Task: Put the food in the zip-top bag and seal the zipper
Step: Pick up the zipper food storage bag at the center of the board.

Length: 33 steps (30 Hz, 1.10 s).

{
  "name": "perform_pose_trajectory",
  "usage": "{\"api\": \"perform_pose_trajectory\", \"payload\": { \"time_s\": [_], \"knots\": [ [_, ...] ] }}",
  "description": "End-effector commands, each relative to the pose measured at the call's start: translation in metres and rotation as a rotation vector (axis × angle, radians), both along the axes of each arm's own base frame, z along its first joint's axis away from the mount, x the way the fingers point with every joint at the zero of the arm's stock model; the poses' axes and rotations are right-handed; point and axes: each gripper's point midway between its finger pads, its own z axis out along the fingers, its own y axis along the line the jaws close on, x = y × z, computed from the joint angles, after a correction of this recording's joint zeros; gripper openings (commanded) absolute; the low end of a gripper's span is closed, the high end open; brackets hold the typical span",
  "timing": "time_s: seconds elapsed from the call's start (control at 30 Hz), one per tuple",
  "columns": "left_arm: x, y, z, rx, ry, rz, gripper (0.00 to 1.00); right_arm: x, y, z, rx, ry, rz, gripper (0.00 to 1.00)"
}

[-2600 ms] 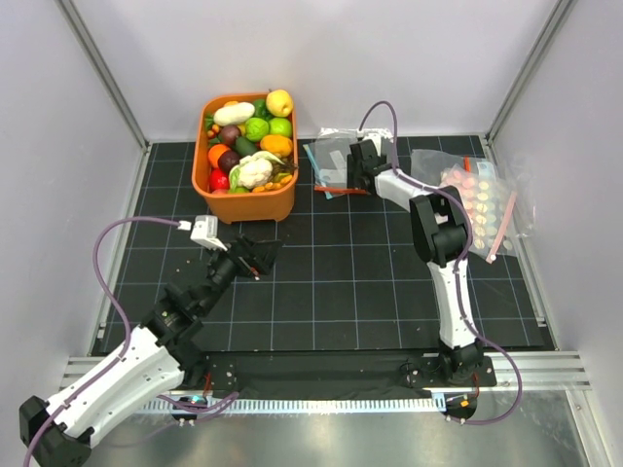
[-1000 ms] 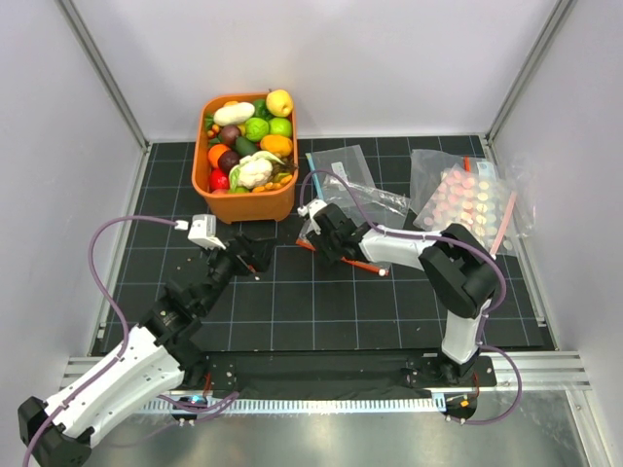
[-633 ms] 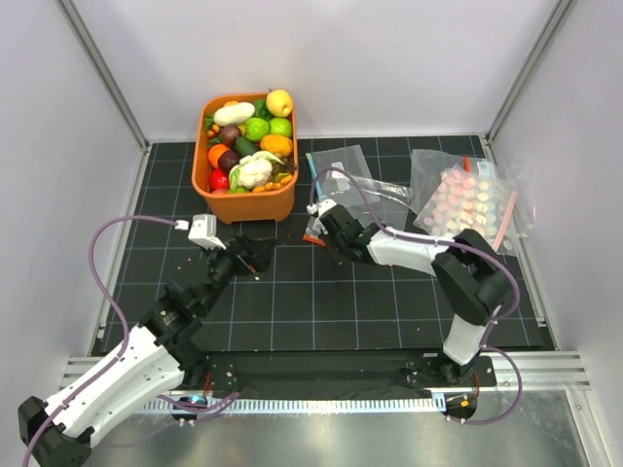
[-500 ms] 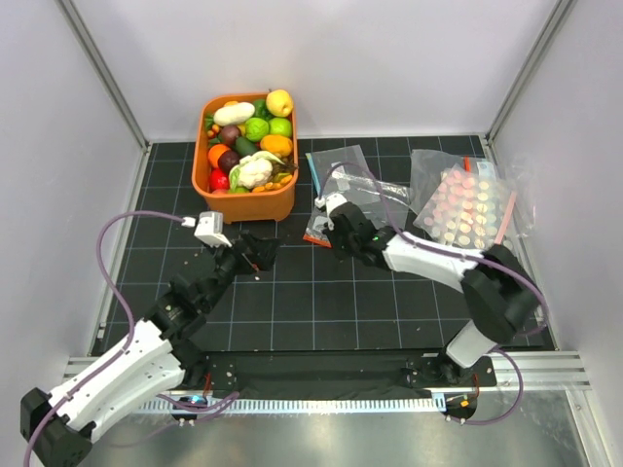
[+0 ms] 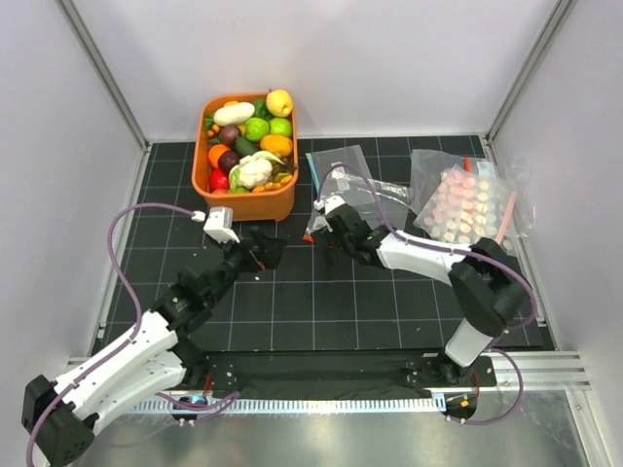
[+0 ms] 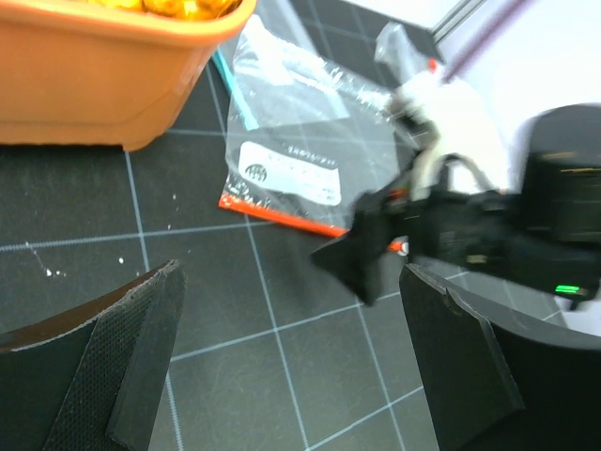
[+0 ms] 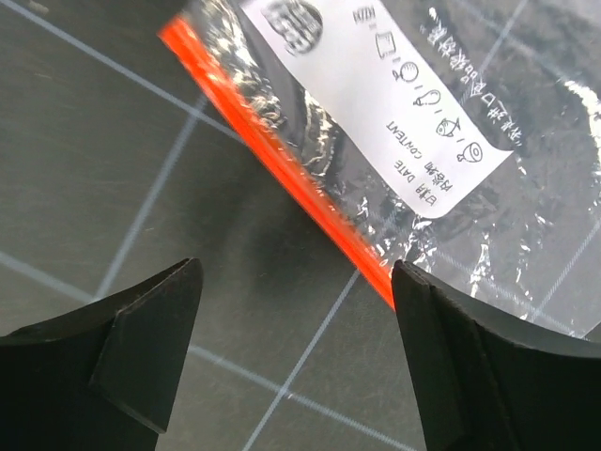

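The zip-top bag (image 5: pixel 368 201) lies crinkled on the mat right of the orange basket, its white label (image 7: pixel 394 122) facing up. Its orange-red zipper (image 7: pixel 282 188) runs along the near edge and also shows in the left wrist view (image 6: pixel 282 210). My right gripper (image 5: pixel 326 226) is open and empty just short of the zipper, which ends close to its right finger (image 7: pixel 470 366). My left gripper (image 5: pixel 265 248) is open and empty over bare mat, left of the bag. The food (image 5: pixel 248 146), including a cauliflower and limes, fills the basket.
The orange basket (image 5: pixel 243 204) stands at the back left, and its wall shows in the left wrist view (image 6: pixel 94 85). A flat clear bag with a blue edge (image 5: pixel 336 161) lies behind the zip-top bag. A larger bag of pink discs (image 5: pixel 472 204) lies at the right.
My right arm has swung from the back of the mat to the middle, and the zip-top bag has come nearer with it. My left gripper has edged forward and to the right.
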Motion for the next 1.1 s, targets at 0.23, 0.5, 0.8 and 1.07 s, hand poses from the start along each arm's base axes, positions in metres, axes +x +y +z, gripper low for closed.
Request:
{"api": "perform_pose_trajectory", "payload": {
  "time_s": [0.23, 0.5, 0.8, 1.07],
  "knots": [
    [0.0, 0.003, 0.028, -0.037, -0.075, 0.007, 1.0, 0.039, -0.005, -0.02, -0.156, -0.027, -0.055, 0.94],
    [0.0, 0.002, 0.028, -0.038, -0.076, 0.004, 1.0, 0.049, -0.005, -0.036, -0.079, 0.057, -0.07, 0.95],
    [-0.001, 0.002, 0.03, -0.042, -0.08, 0.001, 1.0, 0.045, -0.013, -0.068, 0.092, 0.278, -0.116, 0.84],
    [-0.001, 0.002, 0.03, -0.043, -0.079, 0.001, 1.0, 0.035, -0.012, -0.095, 0.104, 0.398, -0.162, 0.46]
  ]
}}
